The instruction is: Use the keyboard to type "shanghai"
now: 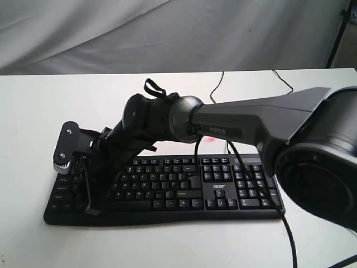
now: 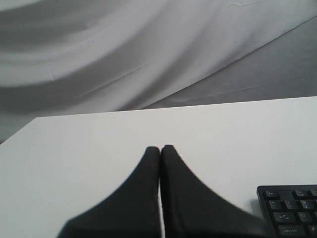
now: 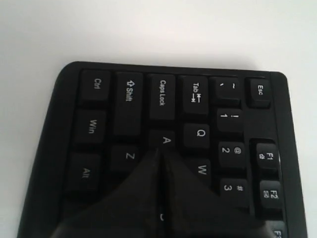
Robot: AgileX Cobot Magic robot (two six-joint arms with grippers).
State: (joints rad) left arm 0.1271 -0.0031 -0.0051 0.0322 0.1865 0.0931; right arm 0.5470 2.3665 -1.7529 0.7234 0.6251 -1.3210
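The wide black keyboard (image 1: 184, 187) with white legends lies on the white table (image 1: 33, 111). My right arm reaches across it to its left end. There my right gripper (image 1: 91, 211) points down, its fingers pressed together on nothing. In the right wrist view the right gripper (image 3: 161, 150) has its tips at the edge of the A key (image 3: 167, 140), and its fingers hide the keys behind A. Whether the tips touch a key I cannot tell. My left gripper (image 2: 160, 148) is shut and empty over bare table, with a corner of the keyboard (image 2: 292, 210) beside it.
Thin black cables (image 1: 217, 86) run from behind the keyboard toward the table's far edge. A grey cloth backdrop (image 1: 167, 33) hangs behind the table. A dark stand leg (image 1: 338, 33) shows at the back right.
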